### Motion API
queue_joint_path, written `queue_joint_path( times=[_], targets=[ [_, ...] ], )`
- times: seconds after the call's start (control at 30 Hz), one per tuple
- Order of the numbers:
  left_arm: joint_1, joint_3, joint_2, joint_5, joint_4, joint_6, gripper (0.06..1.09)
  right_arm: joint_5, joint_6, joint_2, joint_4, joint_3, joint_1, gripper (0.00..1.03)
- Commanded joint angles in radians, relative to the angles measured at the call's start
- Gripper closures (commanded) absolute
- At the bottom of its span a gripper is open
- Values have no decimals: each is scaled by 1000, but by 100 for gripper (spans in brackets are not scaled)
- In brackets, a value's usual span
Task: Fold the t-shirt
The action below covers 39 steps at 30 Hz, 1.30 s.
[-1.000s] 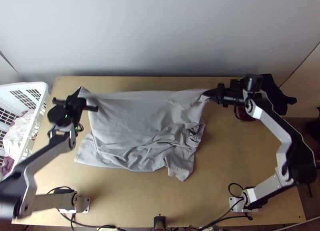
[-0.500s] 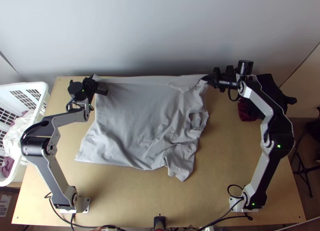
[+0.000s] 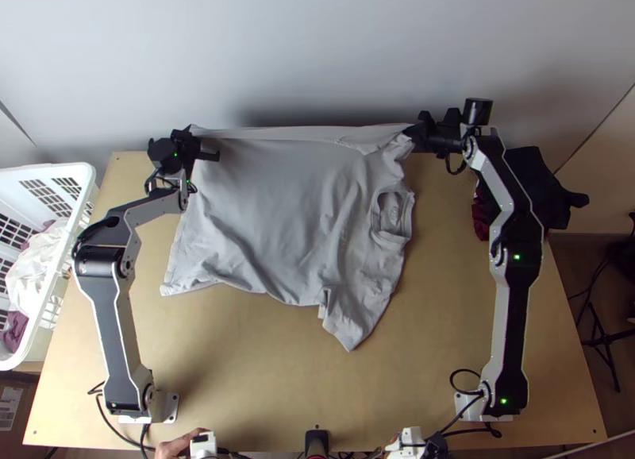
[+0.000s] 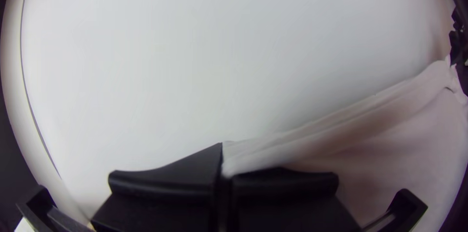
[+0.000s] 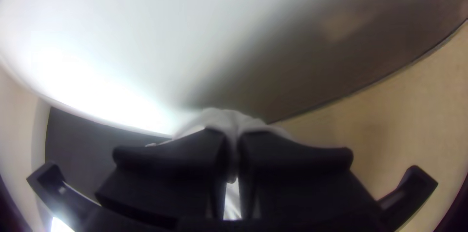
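Grey t-shirt (image 3: 278,213), far edge clamped by left tool (image 3: 195,136) and right tool (image 3: 413,131), open table (image 3: 262,364) nearer

The left gripper (image 3: 193,132) is filling the bottom centre of the frame, its two wide black fingers (image 4: 168,181) closing together on a corner of the grey t-shirt (image 4: 404,149). From there the shirt's edge is stretching up to the right edge of the frame, where the right gripper (image 3: 409,131), dark and partly cut off, is holding its other end. Below this edge, the cloth is spreading across the lower right. A pale wall (image 4: 204,56) is filling the upper frame, a thin dark line (image 4: 25,86) curving down its left side.
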Motion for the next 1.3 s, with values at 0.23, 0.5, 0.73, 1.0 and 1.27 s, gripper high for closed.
queue_joint_path(
  times=[0.23, 0.5, 0.73, 1.0, 1.27],
  targets=[
    [-6, 63, 30, -74, -38, -5, 105, 165, -96, -15, 12, -2, 25, 100],
    [-9, -69, -56, -73, -37, 147, 105, 148, -286, -123, -368, -73, 87, 100],
    [-7, -180, -122, -48, -35, 187, 105, 112, -328, -270, -387, -257, 108, 100],
    [-6, -261, -171, -47, -34, 221, 105, 39, -475, -385, -499, -428, 108, 100],
    [1, -339, -229, -39, -35, 248, 105, 0, -711, -382, -772, -508, 134, 100]
  ],
)
